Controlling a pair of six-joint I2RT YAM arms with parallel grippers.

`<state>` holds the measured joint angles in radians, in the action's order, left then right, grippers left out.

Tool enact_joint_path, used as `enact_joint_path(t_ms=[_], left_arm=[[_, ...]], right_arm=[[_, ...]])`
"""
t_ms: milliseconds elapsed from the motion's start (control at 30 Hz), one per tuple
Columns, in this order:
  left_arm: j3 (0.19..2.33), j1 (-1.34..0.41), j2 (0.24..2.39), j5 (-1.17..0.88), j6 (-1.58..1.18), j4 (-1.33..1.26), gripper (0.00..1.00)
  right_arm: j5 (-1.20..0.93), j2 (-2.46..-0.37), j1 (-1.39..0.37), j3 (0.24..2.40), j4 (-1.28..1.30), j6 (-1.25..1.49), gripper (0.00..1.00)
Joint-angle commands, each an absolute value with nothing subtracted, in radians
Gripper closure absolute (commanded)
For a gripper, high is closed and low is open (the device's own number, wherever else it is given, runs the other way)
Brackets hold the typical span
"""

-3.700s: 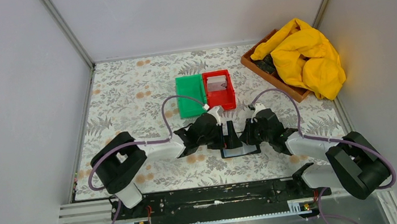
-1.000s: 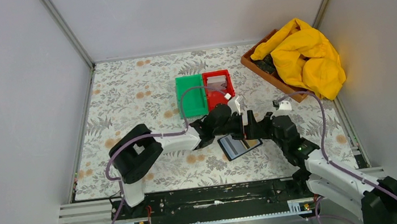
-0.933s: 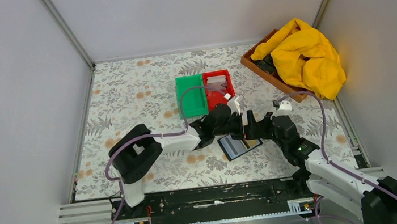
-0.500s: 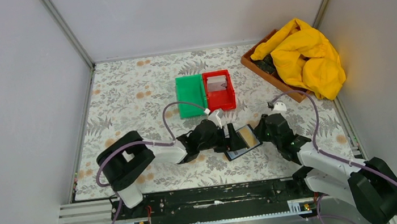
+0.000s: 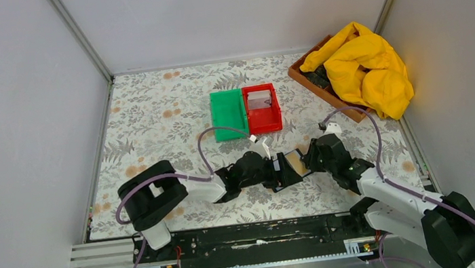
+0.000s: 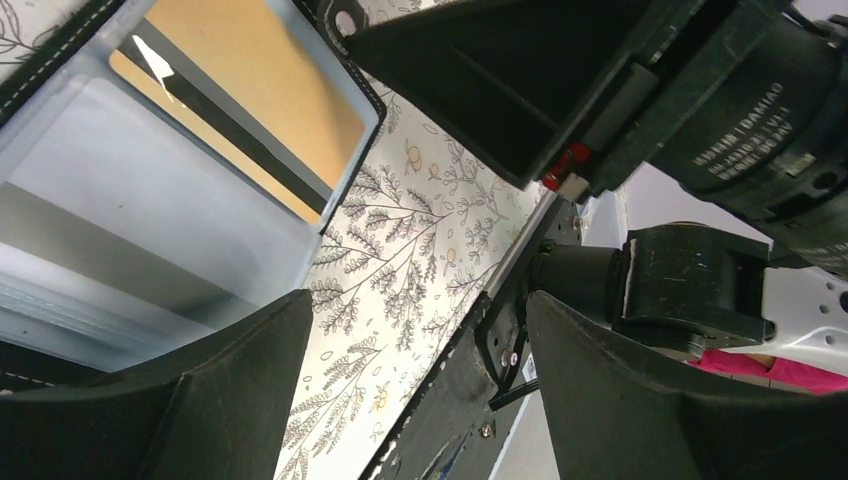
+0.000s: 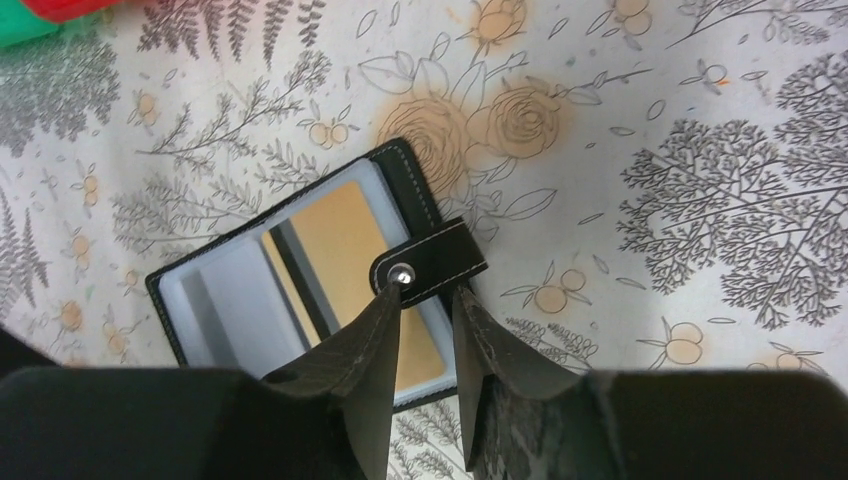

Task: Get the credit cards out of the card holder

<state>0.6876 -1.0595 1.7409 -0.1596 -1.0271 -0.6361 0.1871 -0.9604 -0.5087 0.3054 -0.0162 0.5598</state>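
Black card holder (image 7: 235,290) laid open, brownish card (image 7: 345,235) exposed for extraction; left gripper (image 6: 418,302) spread wide over sleeve (image 6: 150,200), right gripper (image 7: 425,295) parted narrowly at snap tab (image 7: 432,262), nothing clamped.

Both arms at the card holder (image 5: 287,173)
We see it open on the flowered table (image 5: 150,110) between the left gripper (image 5: 275,172) and the right gripper (image 5: 306,156), a tan card (image 5: 294,162) showing inside.
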Motion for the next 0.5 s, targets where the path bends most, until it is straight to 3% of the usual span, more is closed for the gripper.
enact_joint_path(t_ms=[0, 200, 467], left_arm=[[0.677, -1.054, 1.784, -0.12, -1.035, -0.699, 0.14], [0.601, -0.993, 1.83, -0.153, -1.075, -0.803, 0.14], [0.505, -0.913, 1.795, -0.195, -1.064, -0.85, 0.14]], right_arm=[[0.1, -0.914, -0.515, 0.303, 0.038, 0.567, 0.67], [0.072, -0.842, -0.515, 0.253, 0.03, 0.586, 0.69], [-0.073, -0.903, -0.515, 0.201, -0.062, 0.621, 0.7]])
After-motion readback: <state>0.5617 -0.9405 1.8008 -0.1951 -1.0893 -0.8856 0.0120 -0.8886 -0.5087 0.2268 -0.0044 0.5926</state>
